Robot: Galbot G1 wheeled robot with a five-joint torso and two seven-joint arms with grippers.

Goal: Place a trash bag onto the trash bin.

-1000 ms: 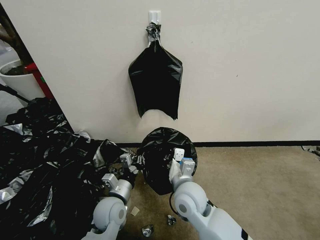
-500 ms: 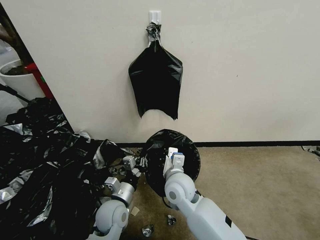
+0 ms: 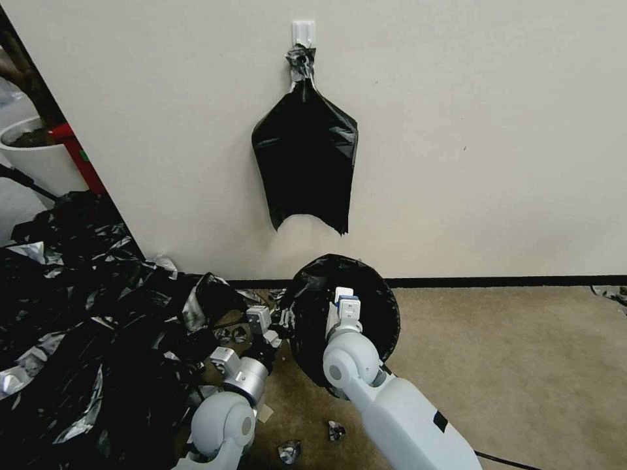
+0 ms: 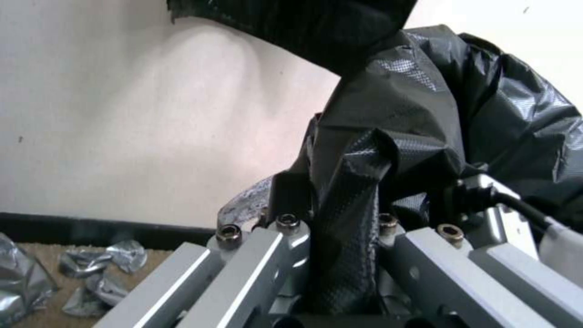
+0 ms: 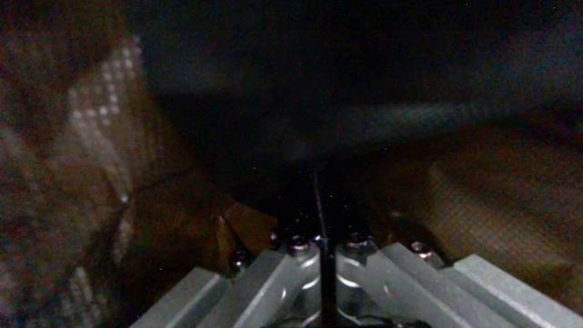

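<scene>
The trash bag [image 3: 366, 307] is a glossy black film bulging into a round shape on the floor by the wall. The trash bin is hidden under it. My left gripper [image 3: 282, 320] is at the bag's left edge. The left wrist view shows this gripper [image 4: 334, 223] shut on a fold of the black film [image 4: 352, 182]. My right gripper [image 3: 345, 301] reaches into the bag's open mouth from the front. In the right wrist view its fingers [image 5: 325, 239] are pressed together in the dark, with film all around.
A second black bag [image 3: 305, 163] hangs from a white wall hook [image 3: 303, 31]. A broad heap of black-and-silver plastic sheets [image 3: 85, 326] covers the floor to the left. Small foil wads [image 3: 289, 450] lie on the carpet near my arms. A white plant pot [image 3: 36, 153] stands far left.
My right arm has pushed farther into the bag and shifted a little left. The bag's round mouth has moved right. My left gripper has crept slightly right, still holding the film.
</scene>
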